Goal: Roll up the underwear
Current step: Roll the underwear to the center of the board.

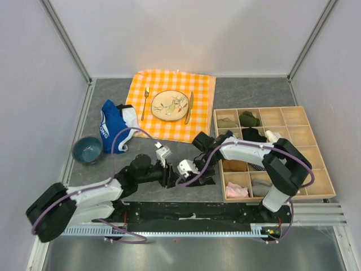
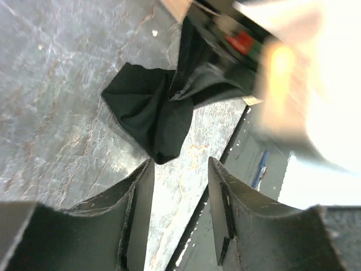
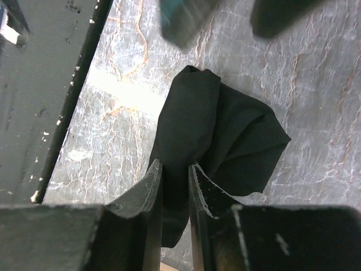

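Note:
The black underwear lies crumpled on the grey table near its front edge, between my two grippers. In the top view it is a dark patch, mostly hidden by the arms. My right gripper is shut on one fold of the underwear, and the rest spreads out on the table beyond its fingers. It stands low over the table in the top view. My left gripper is open and empty, with its fingertips just short of the fabric's near corner. In the top view it is to the left of the fabric.
A wooden compartment tray holding socks stands right of the underwear. An orange checked cloth with a plate, fork and knife lies behind. A blue garment and blue bowl are at the left. A black rail runs along the front edge.

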Robot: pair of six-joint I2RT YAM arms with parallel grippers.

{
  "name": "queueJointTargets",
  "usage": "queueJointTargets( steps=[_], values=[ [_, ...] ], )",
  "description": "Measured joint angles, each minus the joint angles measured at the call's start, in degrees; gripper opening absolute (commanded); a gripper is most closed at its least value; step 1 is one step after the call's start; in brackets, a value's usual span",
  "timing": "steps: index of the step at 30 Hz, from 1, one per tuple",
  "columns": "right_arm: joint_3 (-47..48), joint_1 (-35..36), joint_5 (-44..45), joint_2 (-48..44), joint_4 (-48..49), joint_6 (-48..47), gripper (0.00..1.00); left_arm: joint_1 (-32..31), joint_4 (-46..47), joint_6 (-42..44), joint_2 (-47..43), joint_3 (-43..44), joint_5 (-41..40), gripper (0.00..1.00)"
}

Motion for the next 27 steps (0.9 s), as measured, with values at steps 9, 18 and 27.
queueJointTargets(
  steps=[9, 18, 27],
  values=[
    [13.5, -8.3, -14.7, 16.0, -18.2, -3.9, 0.17, -10.7, 0.3, 8.4, -22.3, -10.1, -14.2, 0.8],
    [20.7, -11.4, -21.7, 27.7, -33.9, -8.3, 0.17, -10.6, 8.0, 9.0, -5.6, -9.9, -18.2, 0.88],
    [21.0, -13.2, -21.6, 28.4, -36.0, -8.9, 0.18, -10.6, 22.0, 9.8, 14.4, -4.5, -11.5, 0.86]
  ],
)
